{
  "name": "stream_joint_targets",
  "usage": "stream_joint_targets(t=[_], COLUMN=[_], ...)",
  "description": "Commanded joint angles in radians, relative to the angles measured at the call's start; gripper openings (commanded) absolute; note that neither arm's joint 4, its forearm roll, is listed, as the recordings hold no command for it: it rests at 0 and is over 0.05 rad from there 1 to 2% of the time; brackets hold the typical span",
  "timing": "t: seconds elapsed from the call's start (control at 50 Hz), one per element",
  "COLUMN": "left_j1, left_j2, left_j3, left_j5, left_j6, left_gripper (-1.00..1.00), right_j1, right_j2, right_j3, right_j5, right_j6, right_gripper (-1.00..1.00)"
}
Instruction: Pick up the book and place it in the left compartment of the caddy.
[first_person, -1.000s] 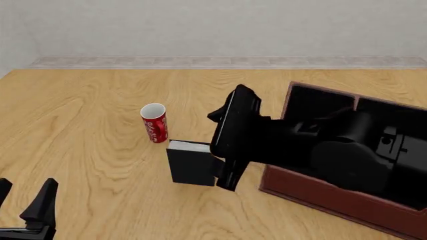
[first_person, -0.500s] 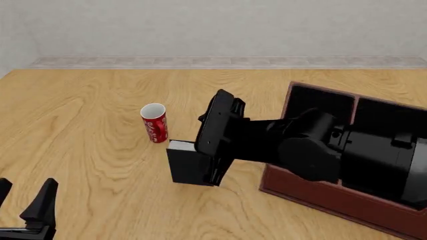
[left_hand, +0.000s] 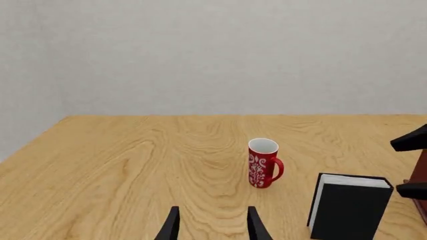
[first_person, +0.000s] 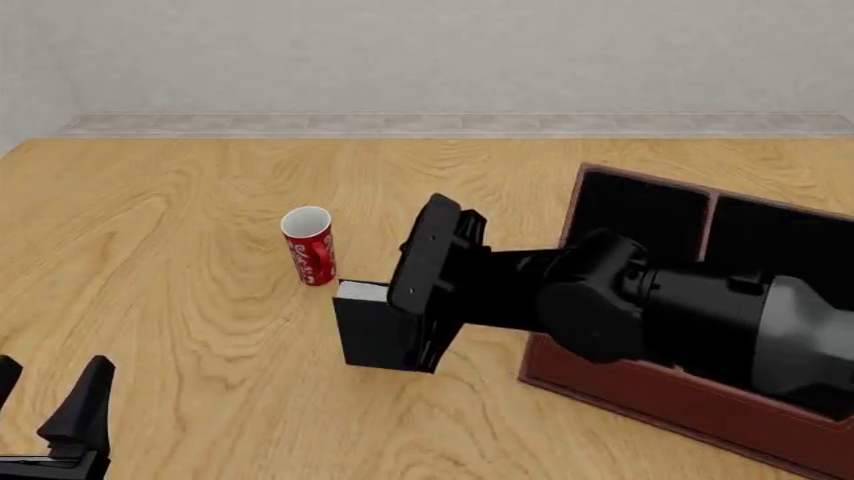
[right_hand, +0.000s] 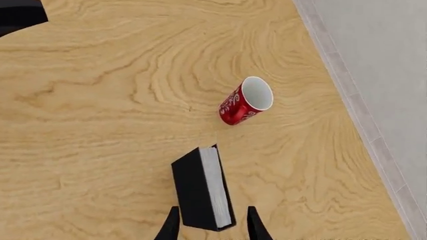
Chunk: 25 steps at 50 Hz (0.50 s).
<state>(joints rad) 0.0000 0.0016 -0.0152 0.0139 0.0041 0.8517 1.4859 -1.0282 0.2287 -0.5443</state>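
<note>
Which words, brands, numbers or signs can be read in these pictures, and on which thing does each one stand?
Mug: white markings on the red side, too blurred to read as words in any view; in the left wrist view they look like a pattern, not letters.
Book: plain black cover, no text.
Caddy: no text.

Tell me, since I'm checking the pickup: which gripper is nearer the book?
Right. The right gripper has its fingers on either side of the standing book. The left gripper sits open at the table's near left, well away from it.
</note>
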Motion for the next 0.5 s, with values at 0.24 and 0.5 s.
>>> stream_joint_targets(t=[0.24,0.5], left_j1=[0.001,0.001], left_j2=[0.002,0.002], left_j3=[0.003,0.003], left_j5=[-0.004,-0.004], left_j6=[-0.001,-0.001], left_gripper=[1.00,1.00], right_j1=[-0.033,-0.030], right_j2=[0.055,0.091], right_j3=[-0.024,-0.024], right_j5=[-0.019,-0.034], right_j6=[-0.012,-0.002], right_gripper=[1.00,1.00])
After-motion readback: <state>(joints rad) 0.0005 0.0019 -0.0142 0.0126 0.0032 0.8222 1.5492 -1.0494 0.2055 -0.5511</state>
